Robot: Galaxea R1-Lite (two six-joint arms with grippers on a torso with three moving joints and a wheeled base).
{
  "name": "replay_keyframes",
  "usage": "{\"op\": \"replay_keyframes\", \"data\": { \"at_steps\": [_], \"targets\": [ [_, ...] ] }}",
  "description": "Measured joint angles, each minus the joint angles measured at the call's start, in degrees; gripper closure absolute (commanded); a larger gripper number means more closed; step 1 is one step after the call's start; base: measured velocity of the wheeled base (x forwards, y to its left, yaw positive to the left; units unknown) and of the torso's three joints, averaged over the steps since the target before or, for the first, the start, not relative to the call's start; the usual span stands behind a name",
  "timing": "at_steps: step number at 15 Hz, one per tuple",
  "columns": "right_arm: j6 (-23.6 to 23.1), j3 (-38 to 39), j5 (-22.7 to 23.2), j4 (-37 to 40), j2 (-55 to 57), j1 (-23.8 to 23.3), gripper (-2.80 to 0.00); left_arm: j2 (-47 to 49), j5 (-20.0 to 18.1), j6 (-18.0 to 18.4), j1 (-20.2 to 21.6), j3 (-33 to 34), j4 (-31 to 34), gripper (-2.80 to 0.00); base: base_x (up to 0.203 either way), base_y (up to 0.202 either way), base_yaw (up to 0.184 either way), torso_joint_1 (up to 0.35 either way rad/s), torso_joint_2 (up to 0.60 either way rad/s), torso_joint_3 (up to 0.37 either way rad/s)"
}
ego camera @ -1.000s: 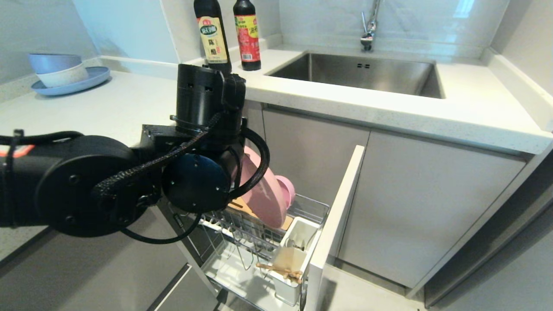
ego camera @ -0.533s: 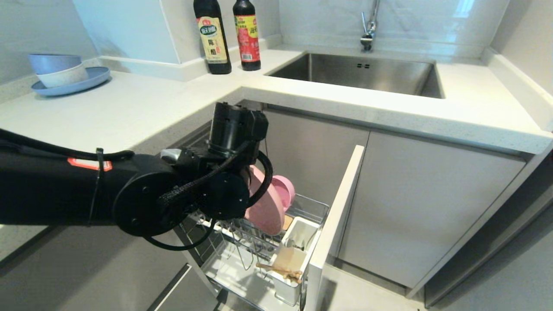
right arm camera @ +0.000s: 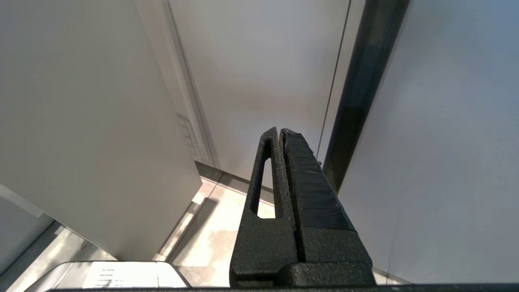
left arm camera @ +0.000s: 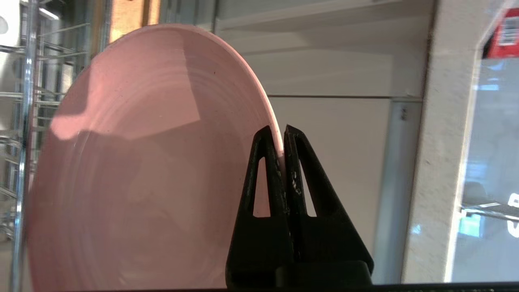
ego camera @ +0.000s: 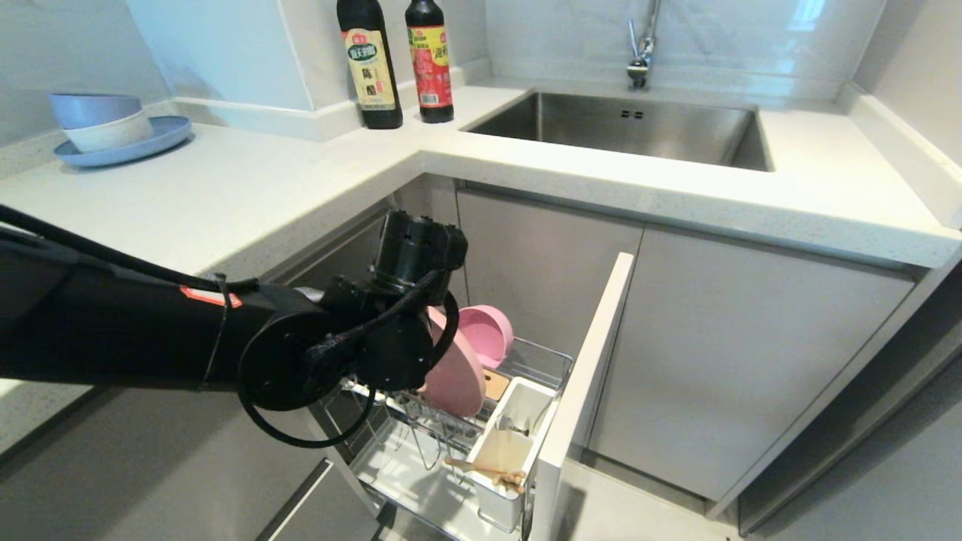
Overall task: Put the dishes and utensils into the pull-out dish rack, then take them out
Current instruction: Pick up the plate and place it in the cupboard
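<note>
**Left claw pinching the pink plate by its rim, over the rack**

Risk first: you're holding the pink plate (left arm camera: pixel 154 162) by a thin edge only. The left claw (left arm camera: pixel 281 132) is clenched on the rim, fingers on either face, nothing supporting the rest of the disc. Any twist of the wrist could be levering the plate out of the pinch. Judging from the head view, the plate's lower edge is sitting low among the chrome wires of the pull-out dish rack (ego camera: pixel 451 428); can't tell if it's seated in a slot or only near one. If it's catching a wire while you're moving, it could be tipping into the pink bowl (ego camera: pixel 487 334) just behind it.

Nearest you, the chopsticks (ego camera: pixel 488 472) are lying across the front of the white utensil cup (ego camera: pixel 502 466), so watch for the arm's loose cable snagging them.

Plate relative to claw: on edge, rim between the fingers, the disc spreading away from the claw towards the rack wires.

Right claw (right arm camera: pixel 279 132) is clenched on nothing, parked beside the cabinet fronts, out of the head view.

Further back on the surface (ego camera: pixel 248 188): two sauce bottles (ego camera: pixel 398 60), blue plate with bowls (ego camera: pixel 113 128), well clear.
</note>
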Motion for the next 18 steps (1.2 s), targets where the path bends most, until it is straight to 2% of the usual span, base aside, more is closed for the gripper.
{"op": "replay_keyframes", "data": {
  "at_steps": [6, 16, 17, 18],
  "targets": [
    [-0.01, 0.0, -0.01, 0.0, 0.0, 0.0, 0.0, 2.89, -0.13, -3.14, 1.08, 0.83, 2.56, 0.0, 0.0, 0.0, 0.0, 0.0, 0.0, 0.0],
    [0.0, 0.0, 0.01, 0.0, 0.0, 0.0, 0.0, 7.5, -0.26, -3.28, 2.41, 0.56, 2.73, 0.0, 0.0, 0.0, 0.0, 0.0, 0.0, 0.0],
    [0.01, 0.0, -0.01, 0.0, 0.0, 0.0, 0.0, 7.56, -0.36, -3.23, 2.38, 0.56, 2.79, -2.8, 0.0, 0.0, 0.0, 0.0, 0.0, 0.0],
    [0.01, 0.0, -0.01, 0.0, 0.0, 0.0, 0.0, 7.62, -0.48, -3.15, 2.36, 0.67, 3.1, -2.8, 0.0, 0.0, 0.0, 0.0, 0.0, 0.0]
  ]
}}
